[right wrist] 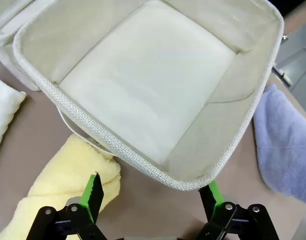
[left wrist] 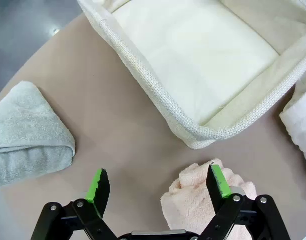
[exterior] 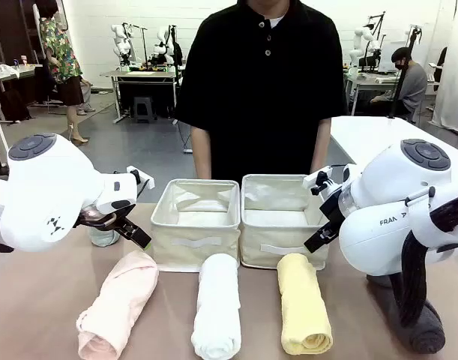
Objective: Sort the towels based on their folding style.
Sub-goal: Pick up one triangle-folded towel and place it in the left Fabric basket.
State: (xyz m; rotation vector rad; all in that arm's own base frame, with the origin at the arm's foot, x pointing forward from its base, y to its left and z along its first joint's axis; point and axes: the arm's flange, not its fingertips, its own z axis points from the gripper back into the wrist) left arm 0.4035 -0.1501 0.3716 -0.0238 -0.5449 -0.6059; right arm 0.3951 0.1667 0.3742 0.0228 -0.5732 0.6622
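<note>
Three rolled towels lie in a row at the table's front: pink (exterior: pixel 116 304), white (exterior: pixel 217 304) and yellow (exterior: pixel 303 311). A dark grey roll (exterior: pixel 422 328) sits partly behind my right arm. My left gripper (exterior: pixel 137 234) hovers open over the pink towel's far end (left wrist: pixel 203 200), its pads (left wrist: pixel 97 184) empty. A pale teal-green folded towel (left wrist: pixel 27 132) lies to its side. My right gripper (exterior: pixel 318 238) hangs open above the yellow towel's end (right wrist: pixel 67 185) and the right bin's front wall. A light blue towel (right wrist: pixel 288 145) lies beside that bin.
Two cream fabric bins stand side by side mid-table, left (exterior: pixel 195 225) and right (exterior: pixel 281 221), both with nothing inside. A person in a black shirt (exterior: pixel 262 82) stands right behind them. Bare tabletop shows between the towels.
</note>
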